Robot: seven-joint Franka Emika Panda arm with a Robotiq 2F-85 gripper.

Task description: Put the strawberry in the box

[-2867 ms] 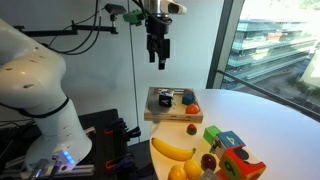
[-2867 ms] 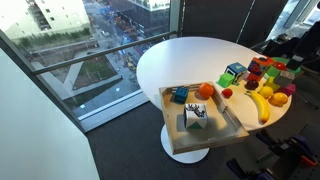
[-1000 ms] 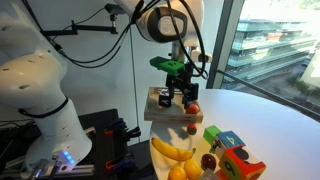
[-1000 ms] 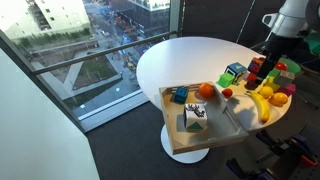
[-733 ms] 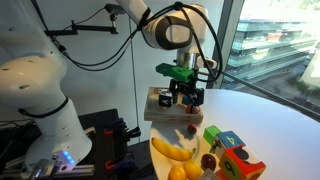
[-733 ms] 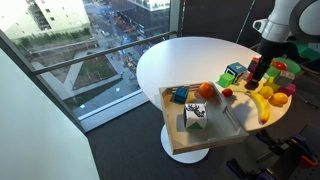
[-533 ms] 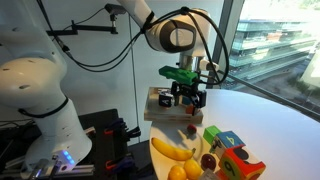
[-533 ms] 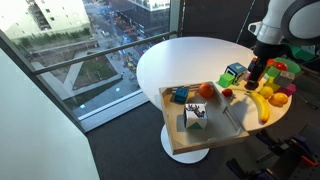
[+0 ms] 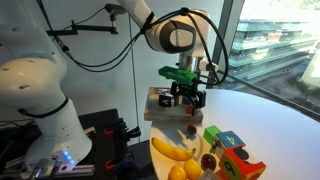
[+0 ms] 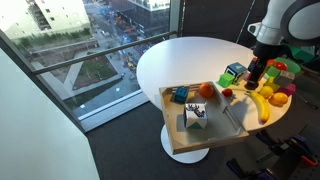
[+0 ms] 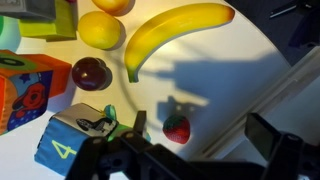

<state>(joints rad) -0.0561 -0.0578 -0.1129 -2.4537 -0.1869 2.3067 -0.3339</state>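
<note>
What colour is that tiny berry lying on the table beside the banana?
The strawberry is red with a darker top; the wrist view shows it best.

I'm looking down on the white table [image 11: 230, 70] now. The strawberry [image 11: 177, 128] lies between my gripper's [image 11: 200, 135] wide-apart jaws, touching neither, nearer the finger by the blue cube [image 11: 70, 145]. Above it lies the banana [image 11: 170, 35], with a yellow fruit [image 11: 100, 30] and a dark red fruit [image 11: 90, 72] to its left. The box [image 11: 292, 85] wall cuts diagonally across the picture's right side.
</note>
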